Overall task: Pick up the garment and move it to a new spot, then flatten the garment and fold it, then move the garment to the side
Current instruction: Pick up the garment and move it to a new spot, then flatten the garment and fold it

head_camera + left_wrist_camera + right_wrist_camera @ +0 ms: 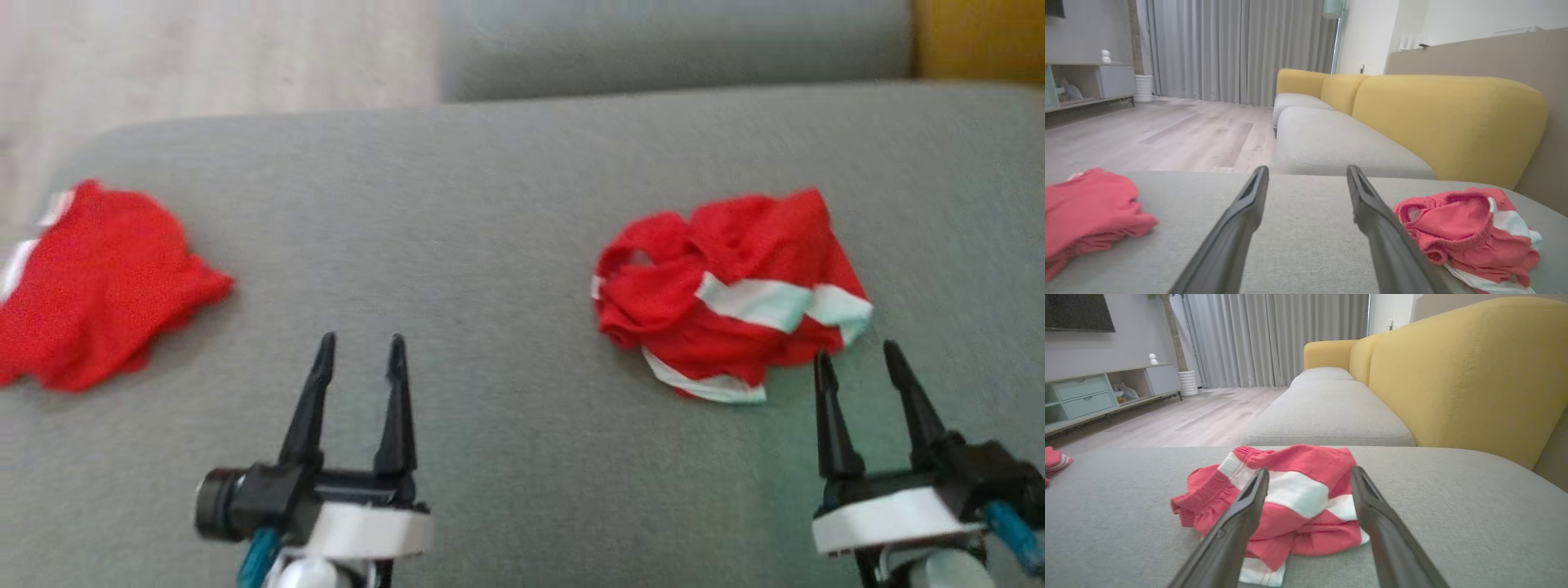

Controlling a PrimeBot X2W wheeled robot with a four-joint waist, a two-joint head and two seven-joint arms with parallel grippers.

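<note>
Far left: folded garment (pixel 98 282), red with white trim, lies flattish at the left edge of the grey cushion (pixel 506 204); it looks done and set aside, my read. Left gripper (pixel 362 336) hovers over bare cushion between the two pieces, jaws wide apart, holding nothing, well clear of both. Right of centre: crumpled garment (pixel 727 294), red knit with a white stripe (pixel 755 300), bunched in a heap on the cushion's right half; likely the piece to work now. Right gripper (pixel 857 349) sits just beside its near edge, jaws spread, nothing between them, and in the right wrist view the fingers frame the heap. Handling, judged: light, soft, limp, no stiffness, not fragile. It will drape and sag from any pinch point, and layers can slide over each other, so a shallow pinch may lift one layer and leave the rest dragging. Knit on woven upholstery probably clings a bit; lift, don't drag. Best hold: the elastic band (pixel 1206 489) at the heap's left side, thicker and raised off the cushion, easy to get a finger under. Second choice is the near hem by the stripe, closest to the right fingers. Which opening that band belongs to, can't tell. Containers: nearest thing is the cabinet (pixel 1106 394) across the room, where an open cubby holds something too blurred to name.
</note>
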